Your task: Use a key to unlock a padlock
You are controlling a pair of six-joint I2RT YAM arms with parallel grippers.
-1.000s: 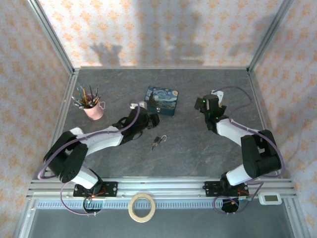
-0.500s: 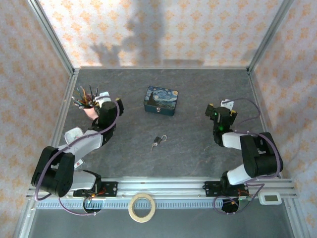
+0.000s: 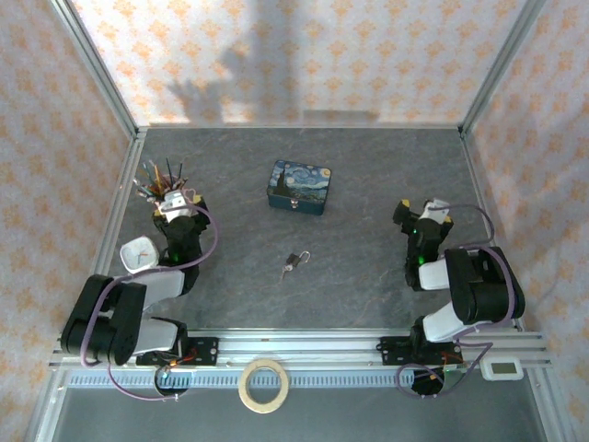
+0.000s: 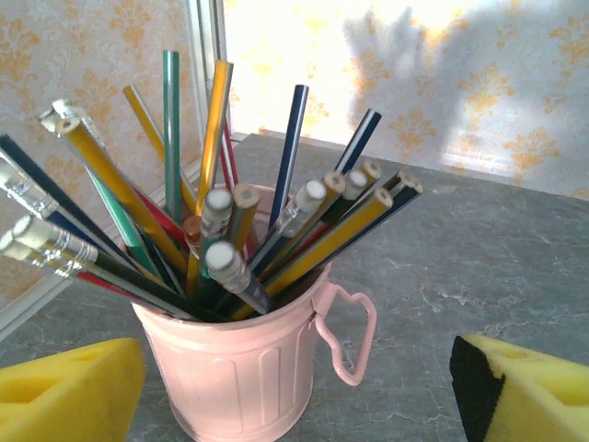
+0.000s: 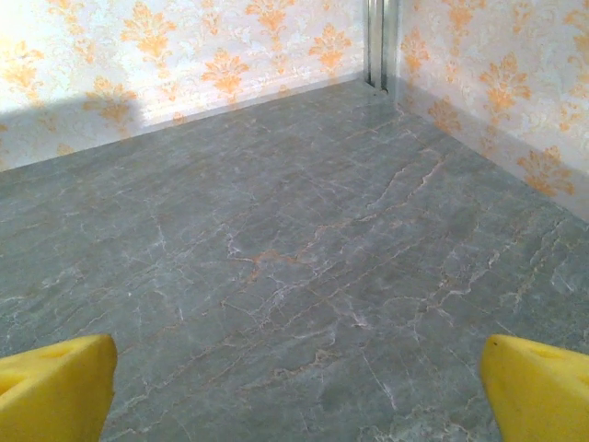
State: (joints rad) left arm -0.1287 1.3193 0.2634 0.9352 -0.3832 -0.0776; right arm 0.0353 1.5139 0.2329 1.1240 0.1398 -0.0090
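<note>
The small dark padlock point(image 3: 295, 260) lies on the grey table near the middle, its thin shackle pointing up-right. A thin pale piece, which may be the key point(image 3: 285, 273), sticks out from its lower left; too small to tell if it is inserted. My left gripper point(image 3: 179, 201) point(image 4: 294, 394) is far left of the padlock, open, its yellow pads point(image 4: 69, 387) flanking a pink pencil cup without touching it. My right gripper point(image 3: 420, 212) point(image 5: 296, 387) is well to the right, open over bare table, nothing between its pads point(image 5: 55, 379).
The pink cup point(image 4: 230, 368) full of coloured pencils point(image 3: 158, 177) stands right in front of the left gripper. A blue starry-night tin point(image 3: 299, 187) sits behind the padlock. A tape roll point(image 3: 263, 385) lies below the rail. Metal frame posts and papered walls enclose the table.
Both arms have drawn back from the centre. The left gripper swung from beside the blue tin to the pencil cup and opened wider. The right gripper moved right and nearer its base.
</note>
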